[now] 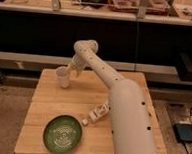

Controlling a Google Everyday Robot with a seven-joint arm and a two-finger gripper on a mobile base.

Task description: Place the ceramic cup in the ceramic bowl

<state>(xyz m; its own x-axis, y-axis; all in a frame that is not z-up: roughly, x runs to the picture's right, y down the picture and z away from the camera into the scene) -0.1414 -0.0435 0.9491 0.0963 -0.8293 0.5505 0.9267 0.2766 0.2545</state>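
Note:
The ceramic cup (63, 78) is small and white and stands upright at the far left of the wooden table (47, 100). My gripper (71, 69) is at the cup's upper right rim, touching or almost touching it. The arm reaches to it from the right foreground. The ceramic bowl (63, 134) is a wide, shallow green dish with pale rings. It lies near the table's front left edge, well in front of the cup, with nothing in it.
A white bottle lies on the table right of the bowl, next to my arm. A dark shelf unit runs behind the table. A dark blue-teal box (187, 133) and cables lie on the floor at the right.

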